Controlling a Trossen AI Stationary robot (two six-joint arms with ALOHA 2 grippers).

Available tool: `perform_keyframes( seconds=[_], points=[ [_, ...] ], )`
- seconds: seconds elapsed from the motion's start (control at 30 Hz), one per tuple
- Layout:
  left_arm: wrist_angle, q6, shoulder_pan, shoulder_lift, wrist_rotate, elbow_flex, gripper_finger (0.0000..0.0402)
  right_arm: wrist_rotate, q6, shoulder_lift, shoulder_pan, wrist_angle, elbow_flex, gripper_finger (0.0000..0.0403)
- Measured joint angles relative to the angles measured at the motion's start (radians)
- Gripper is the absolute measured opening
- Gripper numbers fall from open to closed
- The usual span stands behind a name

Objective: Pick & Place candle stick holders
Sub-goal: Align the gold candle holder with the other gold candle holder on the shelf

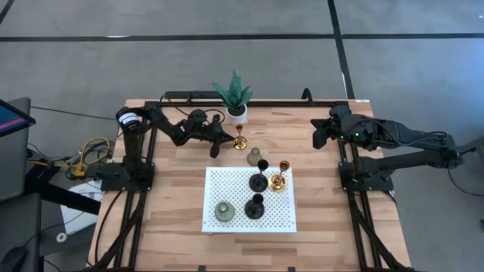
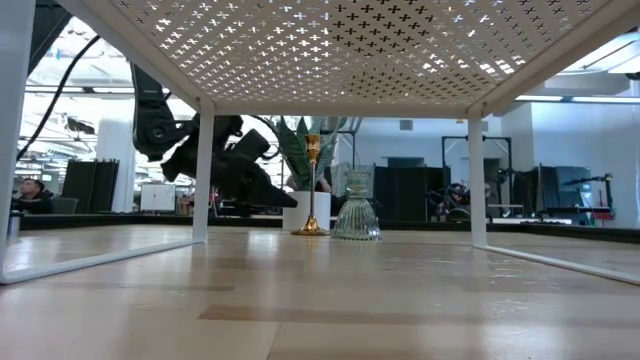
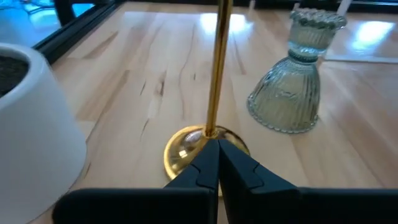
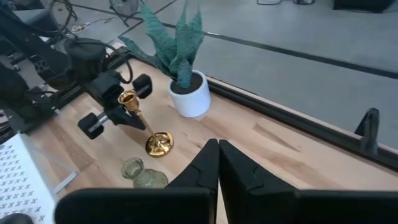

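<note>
Looks like a robotics lab or workshop. Bare grey concrete floor (image 1: pixel 227 19) marked with dark tape lines around a pale wooden tabletop (image 1: pixel 174 189) on a black metal frame. Loose yellow cables (image 1: pixel 91 151) off the tabletop's left edge, beside a monitor (image 1: pixel 11 117). Seen level across the tabletop: big bright windows, dark equipment racks (image 2: pixel 405 195), more stands and gear, and a person seated (image 2: pixel 30 192) far off at the left.
</note>
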Motion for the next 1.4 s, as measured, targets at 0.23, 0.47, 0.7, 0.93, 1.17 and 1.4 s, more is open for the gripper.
perform_keyframes(
  seconds=[0.23, 0.47, 0.7, 0.93, 1.17, 1.4],
  points=[
    [0.005, 0.000, -0.040, 0.026, 0.017, 0.028, 0.0007, -0.002, -0.003, 0.008, -0.010, -0.005, 0.000, 0.0000],
    [0.007, 0.000, -0.051, 0.043, -0.038, 0.036, 0.0050, -0.045, -0.019, 0.007, -0.010, -0.003, 0.000, 0.0000],
    [0.011, -0.002, -0.053, 0.039, -0.090, 0.036, 0.0128, -0.051, -0.021, 0.007, -0.010, -0.003, 0.000, 0.0000],
    [0.012, -0.010, -0.082, 0.039, -0.092, 0.037, 0.0216, -0.050, -0.028, 0.007, -0.010, -0.003, 0.000, 0.0000],
    [0.015, -0.011, -0.099, 0.039, -0.199, 0.078, 0.0250, -0.050, -0.028, 0.007, -0.010, -0.001, 0.000, 0.0000],
    [0.015, -0.028, -0.099, 0.039, -0.207, 0.086, 0.0215, -0.051, -0.028, 0.007, -0.010, 0.001, 0.000, 0.0000]
  ],
)
